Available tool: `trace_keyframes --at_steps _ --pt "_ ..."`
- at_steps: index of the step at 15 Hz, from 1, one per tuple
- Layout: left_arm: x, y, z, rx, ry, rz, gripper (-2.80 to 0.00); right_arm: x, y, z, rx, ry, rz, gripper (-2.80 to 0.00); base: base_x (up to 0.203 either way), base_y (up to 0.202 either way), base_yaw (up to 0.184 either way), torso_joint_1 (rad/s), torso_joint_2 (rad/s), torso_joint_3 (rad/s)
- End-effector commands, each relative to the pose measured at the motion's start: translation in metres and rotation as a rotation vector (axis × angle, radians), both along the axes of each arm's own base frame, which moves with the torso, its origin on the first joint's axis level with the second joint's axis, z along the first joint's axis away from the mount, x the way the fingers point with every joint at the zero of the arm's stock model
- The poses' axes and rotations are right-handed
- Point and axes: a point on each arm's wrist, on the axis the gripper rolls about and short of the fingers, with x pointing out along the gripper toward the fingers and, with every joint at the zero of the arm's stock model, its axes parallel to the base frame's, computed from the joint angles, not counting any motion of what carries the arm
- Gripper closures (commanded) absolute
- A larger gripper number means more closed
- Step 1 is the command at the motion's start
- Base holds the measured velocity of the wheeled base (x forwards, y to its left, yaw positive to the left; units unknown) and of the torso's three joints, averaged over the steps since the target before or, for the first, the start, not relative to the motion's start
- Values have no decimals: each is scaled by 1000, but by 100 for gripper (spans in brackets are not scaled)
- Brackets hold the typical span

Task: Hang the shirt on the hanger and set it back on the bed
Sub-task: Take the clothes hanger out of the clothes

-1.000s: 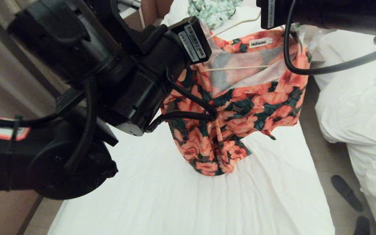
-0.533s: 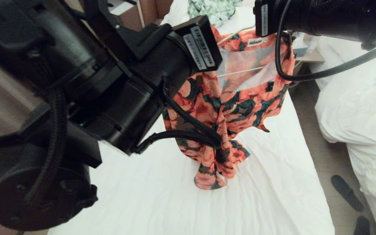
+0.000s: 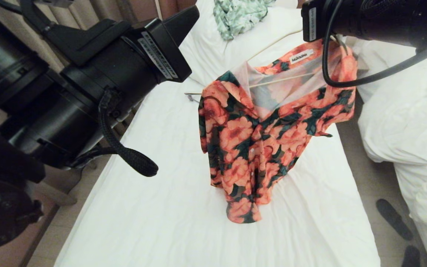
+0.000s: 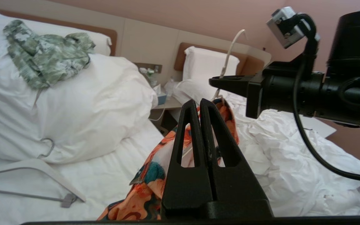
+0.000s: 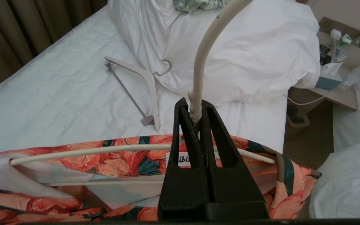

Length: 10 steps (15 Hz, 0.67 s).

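Note:
The coral-flowered shirt (image 3: 265,137) hangs on the thin cream hanger (image 5: 89,151), whose bar shows through the open collar (image 3: 280,79). Its hem rests bunched on the bed's white sheet (image 3: 161,207). My right gripper (image 5: 195,107) is above the collar, shut on the hanger's neck just below the hook, holding shirt and hanger up. My left gripper (image 4: 198,103) is shut with nothing in it, level, at the shirt's left side and apart from the cloth (image 4: 148,184).
A thicker grey-white hanger (image 3: 193,96) lies on the sheet below the pillows (image 5: 230,47), with a pale green garment (image 3: 241,13) on top of them. A rumpled duvet bed (image 3: 402,111) stands to the right, a nightstand (image 5: 330,87) between the beds, slippers (image 3: 393,218) on the floor.
My left arm has drawn back to the left, off the shirt. The shirt's left side, bunched before, now hangs spread and free. The right gripper keeps its hold on the hanger.

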Motion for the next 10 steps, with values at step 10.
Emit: trace_keyframes --at_steps 10 --pt "25 -10 -5 68 134 125 0 -6 -3 25 106 -239 -3 0 0 0 0 0 0 0"
